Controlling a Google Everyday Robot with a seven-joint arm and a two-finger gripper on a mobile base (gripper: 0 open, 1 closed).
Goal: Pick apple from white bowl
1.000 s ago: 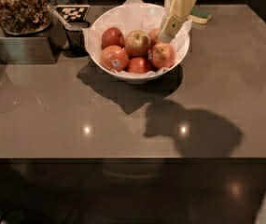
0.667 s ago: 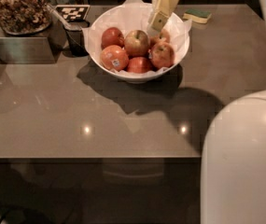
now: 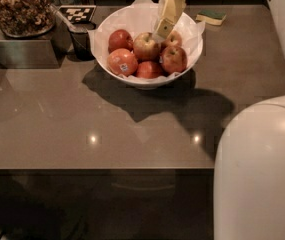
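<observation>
The white bowl [image 3: 147, 78] lined with crinkled white paper stands at the back middle of the grey table. It holds several apples. The palest apple [image 3: 145, 46], yellow-green with red streaks, lies in the middle of the pile. An orange-red apple with a sticker [image 3: 122, 62] lies at the front left. A deep red apple lies at the back left. My gripper [image 3: 161, 30] with yellowish fingers reaches down from above into the bowl, its tip just right of and above the pale apple. It holds nothing that I can see.
A clear container of nuts [image 3: 18, 9] sits on a metal box [image 3: 17, 51] at the back left, beside a tag marker [image 3: 77, 13] and a dark cup [image 3: 82, 41]. A yellow-green sponge [image 3: 211, 17] lies at the back right. My white arm body [image 3: 259, 169] fills the lower right.
The gripper has moved left and down into the bowl, toward the pale apple. The white arm body has come into the lower right of the view.
</observation>
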